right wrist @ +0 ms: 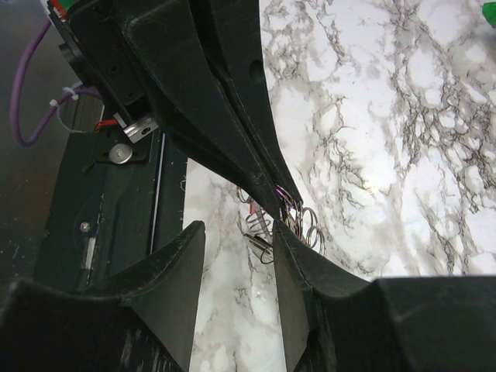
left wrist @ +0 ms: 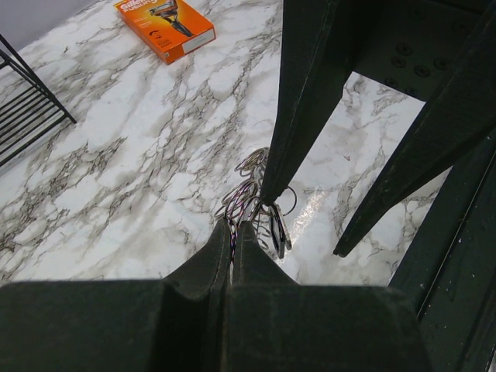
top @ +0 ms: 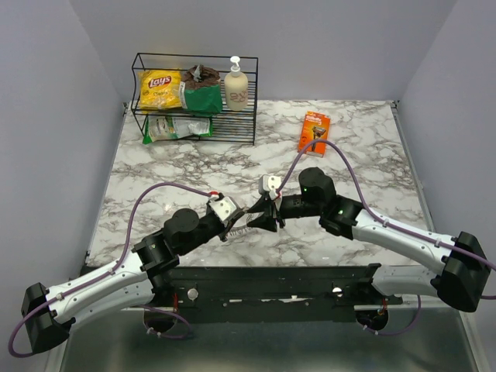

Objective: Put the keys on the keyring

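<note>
The keyring point(left wrist: 246, 190) shows as a bunch of thin silvery wire loops well above the marble, with small dark keys point(left wrist: 277, 229) hanging at its right side. My left gripper point(left wrist: 232, 231) is shut, pinching one loop of the keyring between its fingertips. My right gripper point(right wrist: 236, 232) is open. Its right finger point(right wrist: 298, 256) touches the loops of the keyring point(right wrist: 306, 225), and a key point(right wrist: 260, 244) lies in the gap beyond its tips. From above, both grippers meet at the table's near middle, left gripper point(top: 231, 225) and right gripper point(top: 263, 217). No coloured key heads are visible.
An orange razor box point(top: 315, 132) lies at the back right, also the orange razor box point(left wrist: 165, 27) in the left wrist view. A black wire rack point(top: 194, 97) holding snack bags and a soap bottle stands at the back left. The dark base rail point(top: 271, 279) runs along the near edge.
</note>
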